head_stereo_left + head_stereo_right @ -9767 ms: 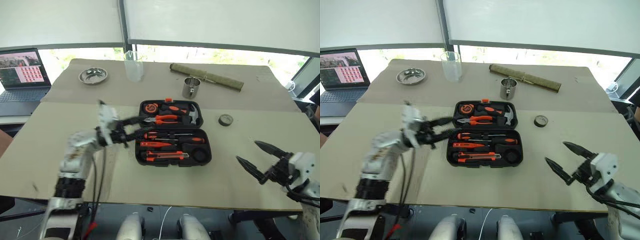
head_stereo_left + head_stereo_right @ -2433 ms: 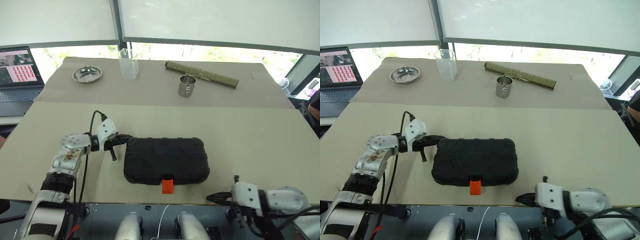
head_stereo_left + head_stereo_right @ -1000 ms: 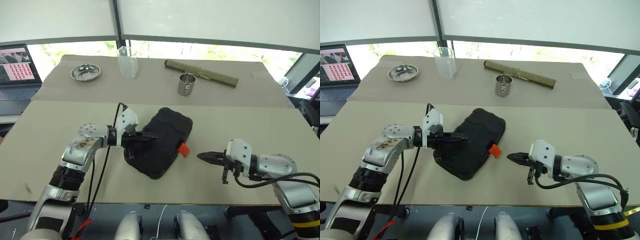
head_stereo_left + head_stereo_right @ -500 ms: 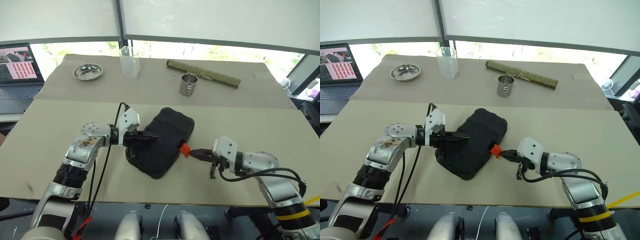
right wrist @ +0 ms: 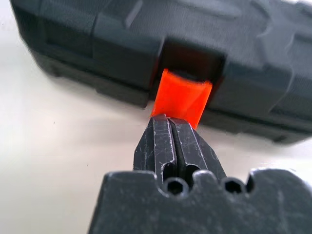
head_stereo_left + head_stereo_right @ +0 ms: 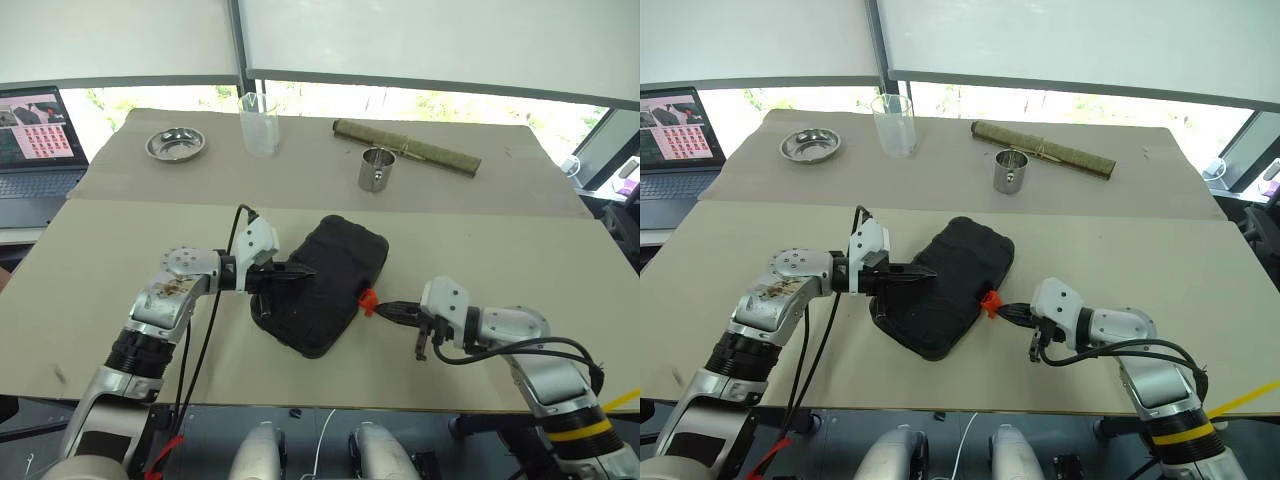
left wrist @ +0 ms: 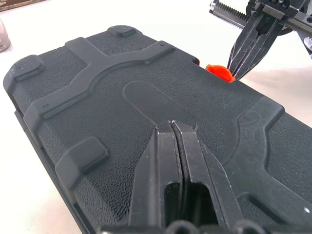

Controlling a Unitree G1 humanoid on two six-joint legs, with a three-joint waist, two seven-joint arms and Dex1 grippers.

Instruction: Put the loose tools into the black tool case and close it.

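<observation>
Right now the right hand point(image 5: 169, 119) has its two black fingers pressed together with nothing between them, and their tips sit against the lower edge of the small orange latch point(image 5: 183, 96), which stands out from a notch in the front wall of the black tool case point(image 6: 322, 283). Across from it, the left hand point(image 7: 173, 126) is likewise fully closed on nothing, its joined fingertips resting on the textured lid of the case near the middle, beside the raised ribs moulded into that lid. From the left wrist, the right hand's fingers point(image 7: 253, 41) show beyond the far edge of the lid, meeting the latch there. The case itself is shut and lies turned at an angle on the beige worktop point(image 6: 500, 250), with one short end towards the robot's left arm side and the latch side facing the right arm. Farther back on the worktop, well apart from the case, stand a steel mug point(image 6: 376, 169) and a clear glass point(image 6: 258, 124), with a shallow metal bowl point(image 6: 175, 143) to the left and a rolled greenish mat point(image 6: 407, 146) behind the mug. A laptop point(image 6: 38, 135) sits open beyond the worktop's left edge.
</observation>
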